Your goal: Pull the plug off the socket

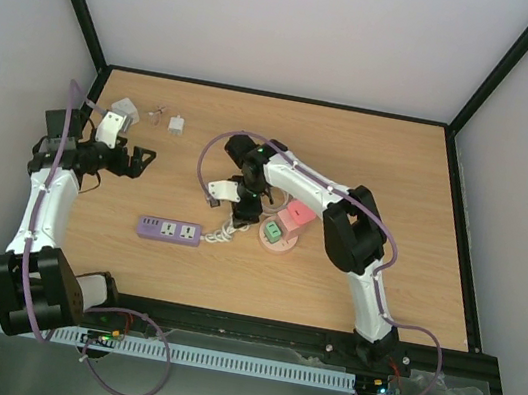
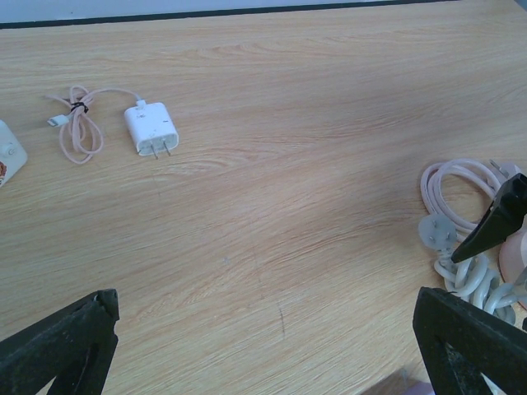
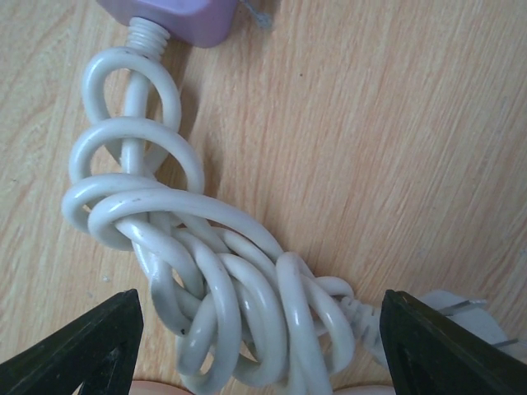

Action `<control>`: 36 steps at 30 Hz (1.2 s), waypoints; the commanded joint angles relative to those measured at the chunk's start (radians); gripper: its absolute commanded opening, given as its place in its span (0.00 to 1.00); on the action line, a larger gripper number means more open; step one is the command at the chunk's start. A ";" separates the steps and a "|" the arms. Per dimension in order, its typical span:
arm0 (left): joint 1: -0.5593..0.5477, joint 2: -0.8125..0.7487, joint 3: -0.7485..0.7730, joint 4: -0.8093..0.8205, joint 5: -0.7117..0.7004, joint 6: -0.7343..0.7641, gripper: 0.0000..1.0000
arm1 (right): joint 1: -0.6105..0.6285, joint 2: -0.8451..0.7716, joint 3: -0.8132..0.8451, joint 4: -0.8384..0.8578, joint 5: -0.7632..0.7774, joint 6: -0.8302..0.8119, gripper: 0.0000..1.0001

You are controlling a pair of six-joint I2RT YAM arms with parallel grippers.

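The socket (image 1: pixel 284 242) is a pale pink round disc with a square pink outlet block (image 1: pixel 298 213) on top. A green plug (image 1: pixel 272 229) sits on the disc beside the block. My right gripper (image 1: pixel 239 218) is just left of the socket, open, above a bundle of white cord (image 3: pixel 222 280). In the right wrist view the gripper (image 3: pixel 263 350) straddles that cord, and the disc's pink rim (image 3: pixel 156 387) shows at the bottom edge. My left gripper (image 1: pixel 145 163) is open and empty, far left of the socket. In its wrist view the gripper (image 2: pixel 263 346) is over bare wood.
A lilac power strip (image 1: pixel 169 230) lies left of the socket; its end (image 3: pixel 177 16) and white cord lead into the bundle. The socket's pale-pink coiled cable (image 2: pixel 461 185) lies near it. A white charger (image 2: pixel 152 127) with a pink cable (image 2: pixel 78 132) lies at the back left.
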 commanded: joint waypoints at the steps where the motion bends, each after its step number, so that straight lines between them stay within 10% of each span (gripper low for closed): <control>1: 0.009 -0.013 -0.013 0.011 0.022 -0.001 0.99 | 0.003 -0.009 0.027 -0.069 -0.027 -0.008 0.79; 12: 0.011 -0.012 -0.015 0.010 0.029 0.001 0.99 | 0.014 -0.034 -0.117 0.052 0.105 0.005 0.78; 23: 0.012 -0.008 -0.015 0.014 0.033 -0.002 0.99 | 0.017 -0.007 -0.089 0.164 0.142 0.077 0.41; 36: 0.016 -0.008 -0.015 0.012 0.035 0.000 0.99 | -0.056 0.133 0.099 0.270 0.277 0.103 0.33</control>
